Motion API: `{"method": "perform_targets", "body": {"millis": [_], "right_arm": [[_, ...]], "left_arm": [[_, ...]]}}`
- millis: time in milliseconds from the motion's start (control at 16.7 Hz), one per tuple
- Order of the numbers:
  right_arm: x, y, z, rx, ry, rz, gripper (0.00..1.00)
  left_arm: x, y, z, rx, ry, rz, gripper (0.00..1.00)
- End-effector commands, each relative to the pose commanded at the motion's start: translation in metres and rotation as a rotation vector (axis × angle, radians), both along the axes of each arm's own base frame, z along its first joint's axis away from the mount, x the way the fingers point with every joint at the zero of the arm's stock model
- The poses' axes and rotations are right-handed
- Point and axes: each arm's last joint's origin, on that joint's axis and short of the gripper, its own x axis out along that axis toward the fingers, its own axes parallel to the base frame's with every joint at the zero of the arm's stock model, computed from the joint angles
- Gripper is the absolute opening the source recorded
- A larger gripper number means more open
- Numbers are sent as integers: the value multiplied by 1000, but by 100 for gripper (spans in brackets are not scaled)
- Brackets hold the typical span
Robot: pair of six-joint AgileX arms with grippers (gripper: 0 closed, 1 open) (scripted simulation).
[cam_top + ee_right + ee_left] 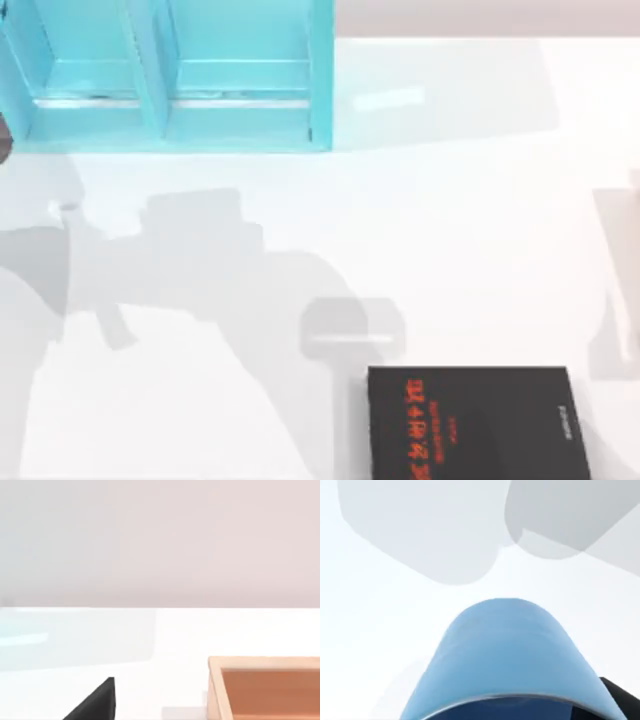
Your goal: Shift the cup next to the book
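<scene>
Our left claw's state we cannot tell; the cup [507, 655] sits close under its wrist camera. The book [475, 422] lies near right on the surface [470, 230]. We judge the cup light, stiff and slick, best held across its tapered wall.

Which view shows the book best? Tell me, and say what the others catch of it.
The top view shows it best: the book lies flat at the table's near right, cover and red lettering visible. The right wrist view catches none of it, only a black gripper finger. The left wrist view has the cup up close, with a black sliver beside it, possibly the book.
</scene>
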Motion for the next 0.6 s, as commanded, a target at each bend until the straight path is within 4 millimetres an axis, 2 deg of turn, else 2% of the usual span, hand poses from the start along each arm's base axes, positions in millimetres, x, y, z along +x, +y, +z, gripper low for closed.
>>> {"method": "perform_targets", "body": {"millis": [120, 300, 420, 600], "right_arm": [[0, 0, 0, 0, 0, 0, 100], [0, 0, 0, 0, 0, 0, 100], [0, 0, 0, 0, 0, 0, 100], [0, 0, 0, 0, 0, 0, 100]], "left_arm": [[10, -48, -1, -3, -21, 146, 0], [11, -121, -4, -15, -41, 358, 0], [4, -170, -6, -24, -46, 482, 0], [-17, -236, -5, -40, -51, 634, 0]]}}
